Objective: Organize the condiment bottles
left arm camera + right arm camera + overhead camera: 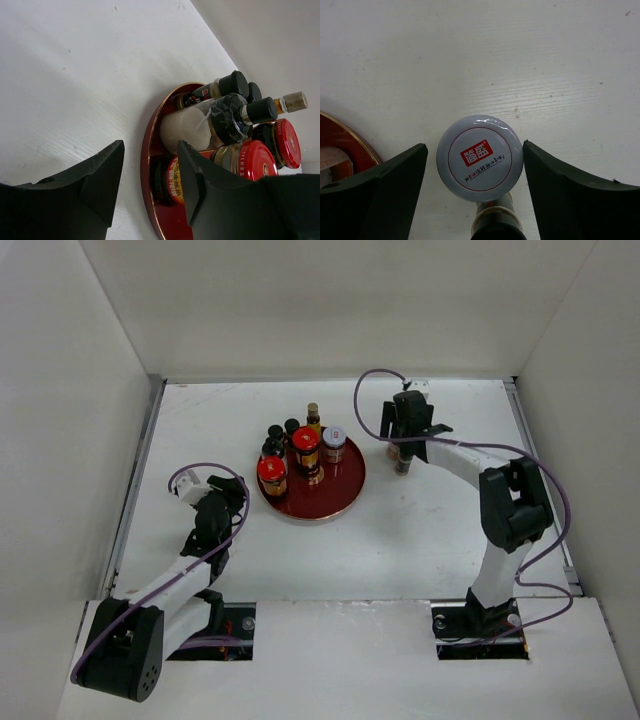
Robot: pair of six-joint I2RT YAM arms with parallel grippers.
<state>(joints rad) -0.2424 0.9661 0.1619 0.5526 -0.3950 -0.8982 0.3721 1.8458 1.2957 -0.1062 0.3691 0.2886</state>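
Right fingers [560,185] straddle one of two containers off the tray, spread wide and not yet pinching!
The jar with a glossy white round lid [480,157] stands upright on the white tabletop [520,60], at 3 o'clock from the round red tray [340,492] and apart from it. The lid sits off-centre and one finger looks to touch it, so closing may shove or topple it, or slip on that gloss. Left fingers [100,175] hang half open and empty near the tray's 8 o'clock, where the other bottles [306,450] crowd together.
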